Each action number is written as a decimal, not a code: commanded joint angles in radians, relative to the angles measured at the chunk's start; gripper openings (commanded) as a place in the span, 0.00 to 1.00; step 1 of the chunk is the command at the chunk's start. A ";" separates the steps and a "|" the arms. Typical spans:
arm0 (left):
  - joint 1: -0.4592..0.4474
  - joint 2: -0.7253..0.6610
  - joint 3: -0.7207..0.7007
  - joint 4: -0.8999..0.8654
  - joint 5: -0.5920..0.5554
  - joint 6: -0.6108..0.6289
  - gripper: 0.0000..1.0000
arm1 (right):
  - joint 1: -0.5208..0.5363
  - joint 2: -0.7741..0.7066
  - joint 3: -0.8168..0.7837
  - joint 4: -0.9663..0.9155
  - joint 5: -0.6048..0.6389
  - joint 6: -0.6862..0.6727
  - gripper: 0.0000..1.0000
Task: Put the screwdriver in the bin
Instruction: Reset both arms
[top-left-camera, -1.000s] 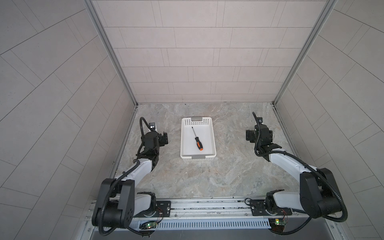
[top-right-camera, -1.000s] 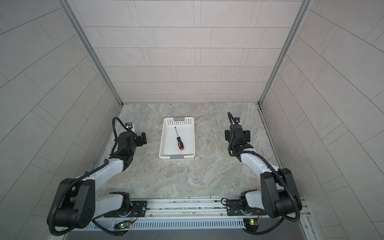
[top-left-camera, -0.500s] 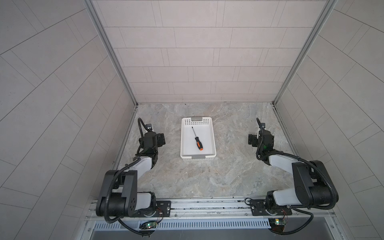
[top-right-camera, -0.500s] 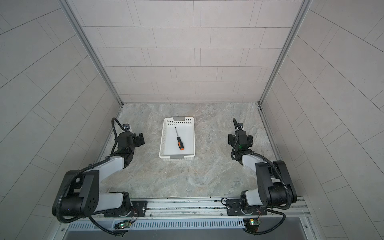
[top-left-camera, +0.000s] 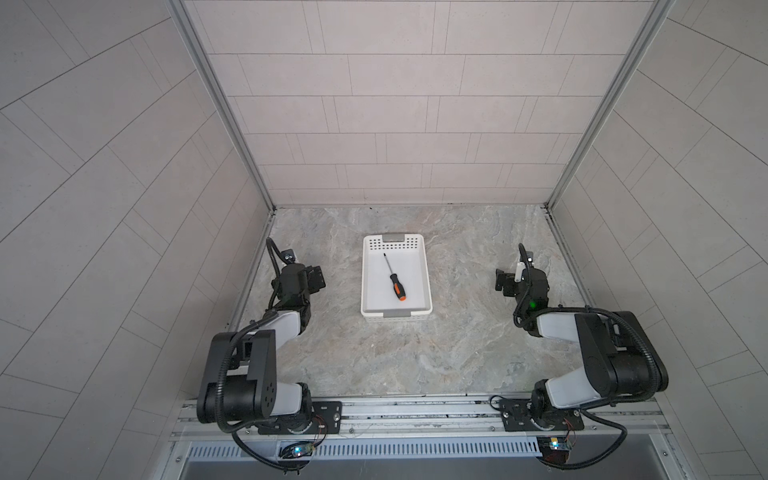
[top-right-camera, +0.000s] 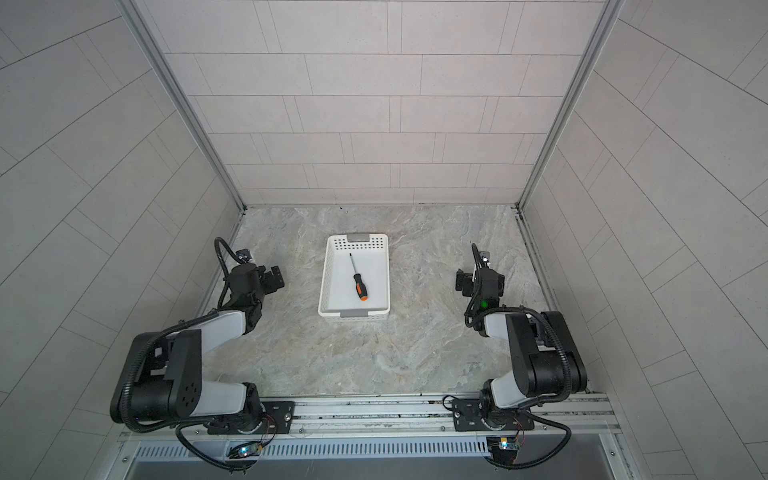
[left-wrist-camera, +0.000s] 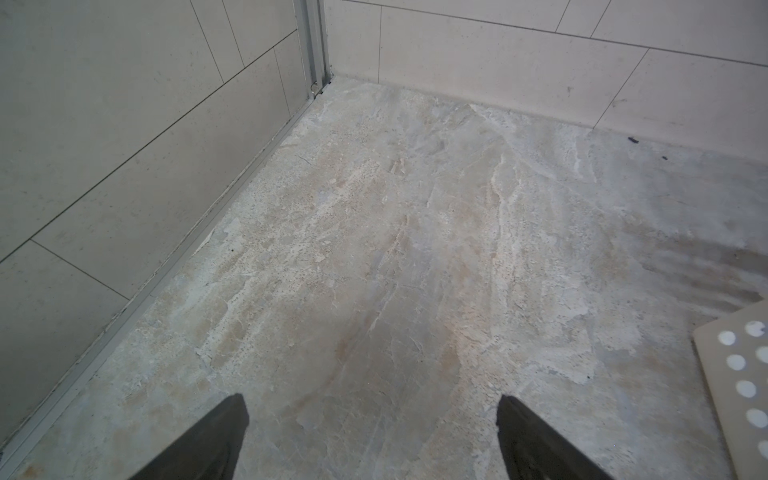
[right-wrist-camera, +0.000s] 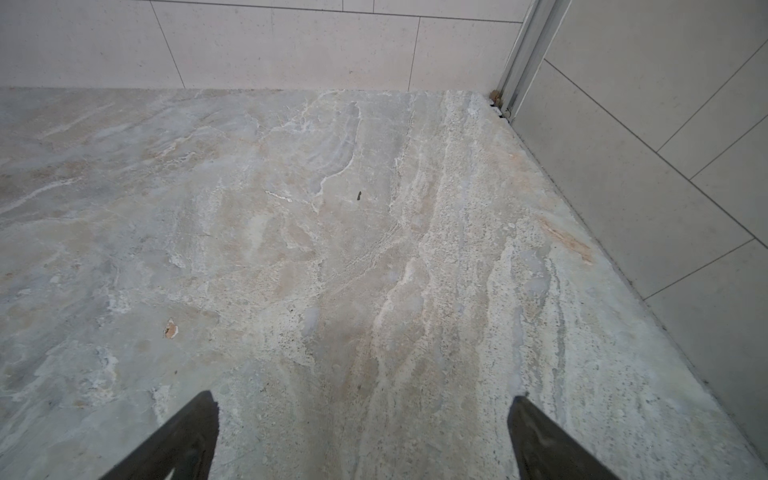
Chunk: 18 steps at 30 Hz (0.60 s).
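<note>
Both the left arm (top-left-camera: 286, 324) and right arm (top-left-camera: 552, 326) have folded further back toward their bases, well apart from the bin (top-left-camera: 365, 282). The left jaws and right jaws stand wide apart, empty, over bare bench (top-left-camera: 415, 357). Unmoved, the screwdriver (top-left-camera: 394, 277) lies flat inside the bin. Task looks finished; arms seem to be homing.

1. The desk (top-left-camera: 457, 340) is stone-look, veined grey-beige, matt and slightly rough.
2. The bin (top-left-camera: 366, 274) is smooth white plastic with grey tabs.
3. The screwdriver (top-left-camera: 393, 276) has a dark metal shaft and a black-and-orange plastic-looking handle.
4. The walls (top-left-camera: 395, 124) are matt pale panels; the corner strips (top-left-camera: 222, 104) are brushed metal.
</note>
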 joint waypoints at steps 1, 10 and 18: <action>0.007 0.005 -0.069 0.178 0.025 0.007 1.00 | 0.006 0.006 -0.004 0.040 -0.010 -0.018 1.00; 0.002 0.080 -0.016 0.164 0.197 0.091 1.00 | 0.056 0.016 0.015 0.017 -0.012 -0.088 1.00; -0.032 0.159 -0.026 0.251 0.139 0.115 1.00 | 0.060 0.010 -0.001 0.040 -0.008 -0.093 1.00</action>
